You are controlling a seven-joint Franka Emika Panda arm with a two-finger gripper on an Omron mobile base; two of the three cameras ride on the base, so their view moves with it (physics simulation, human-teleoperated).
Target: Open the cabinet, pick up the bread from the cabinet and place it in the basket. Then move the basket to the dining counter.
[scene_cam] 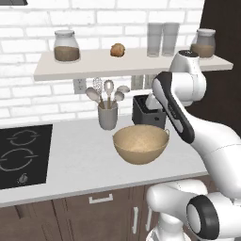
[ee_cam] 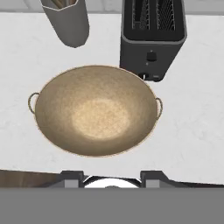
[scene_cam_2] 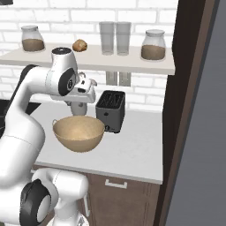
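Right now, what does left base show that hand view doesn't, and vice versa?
Left base alone: the shelf carrying the bread, two brown-filled jars and two empty glasses, plus the black cooktop and the drawer fronts.

Hand view alone: the toaster's slots from above and its front knob, both basket handles, and the end effector over the counter's front edge.

Both: the empty basket, utensil cup, toaster and white worktop.

Base cams behind arm at 7 and 5 o'clock, both sharing basket (scene_cam: 140, 143); hand cam looks straight down, close.
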